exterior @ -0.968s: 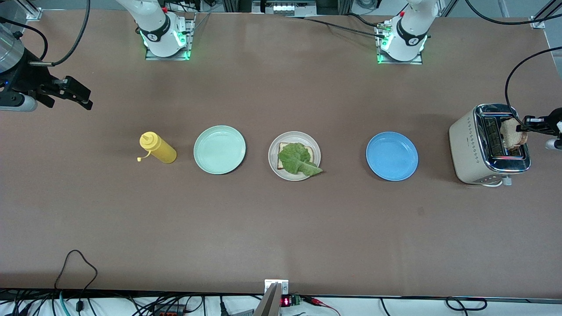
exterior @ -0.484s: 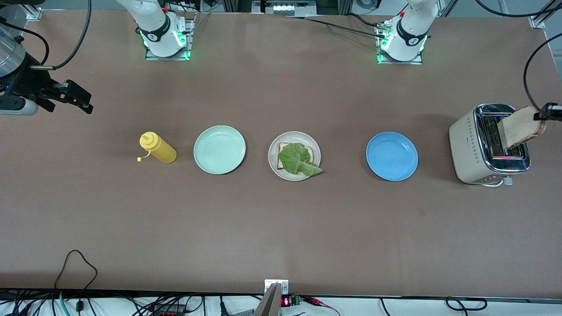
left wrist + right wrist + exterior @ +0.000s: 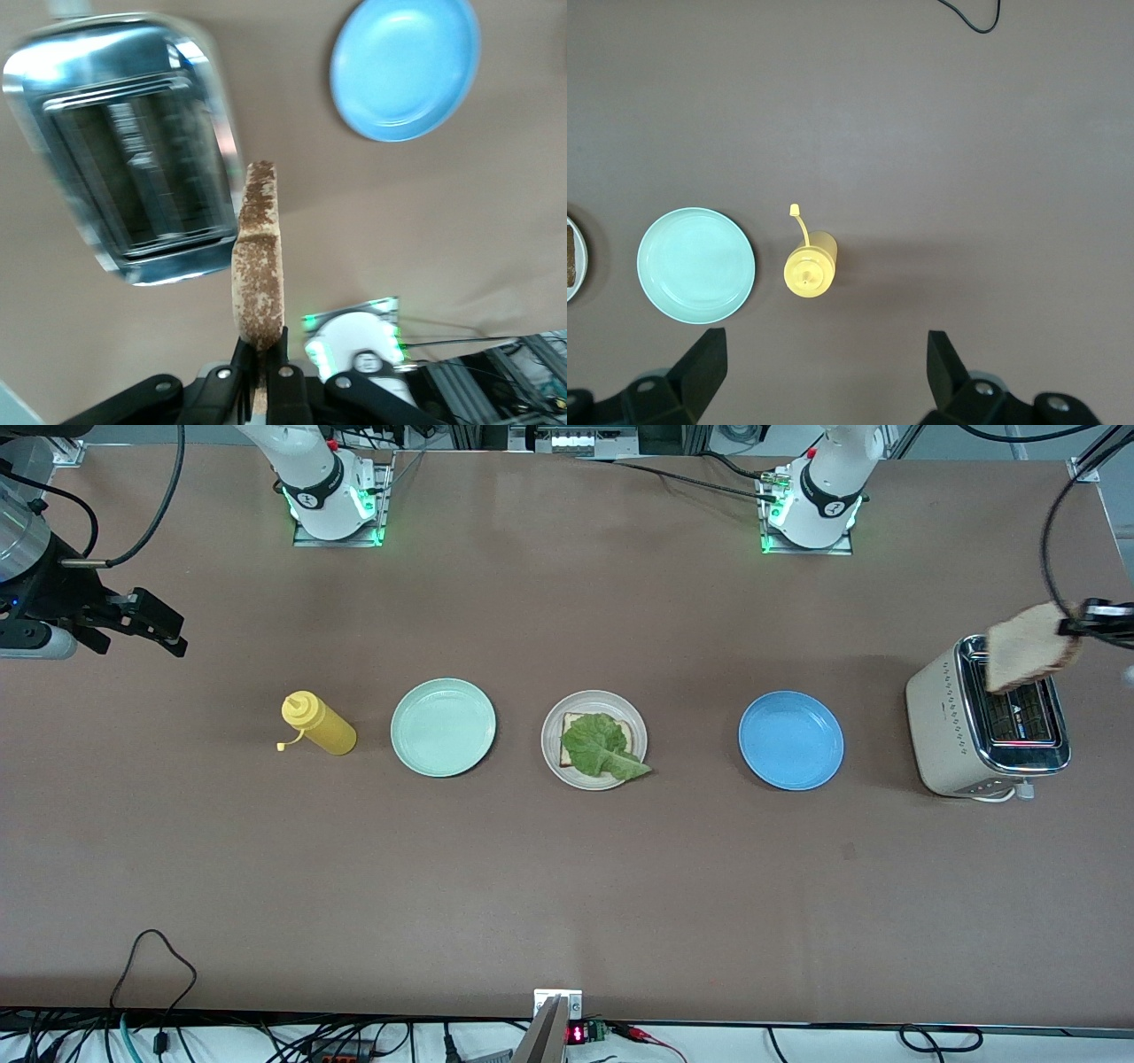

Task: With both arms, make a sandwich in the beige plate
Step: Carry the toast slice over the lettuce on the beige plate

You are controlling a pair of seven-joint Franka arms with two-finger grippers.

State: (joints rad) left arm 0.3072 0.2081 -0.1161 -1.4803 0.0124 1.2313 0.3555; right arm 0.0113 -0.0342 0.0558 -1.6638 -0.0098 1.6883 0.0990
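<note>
On the beige plate (image 3: 594,740), mid-table, a lettuce leaf (image 3: 602,748) covers one bread slice (image 3: 568,742). Above the toaster (image 3: 988,717), the left gripper (image 3: 1083,624) pinches a second bread slice (image 3: 1028,646) by one edge; it should travel level and land squarely. The right gripper (image 3: 155,624) waits wide open. No writing is legible.

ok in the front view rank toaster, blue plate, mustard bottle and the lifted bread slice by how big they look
1. Toaster, largest.
2. Blue plate.
3. Bread slice, held up in the left gripper over the toaster, so height may flatter it.
4. Yellow mustard bottle, close to the slice, so that order is unsure.
</note>
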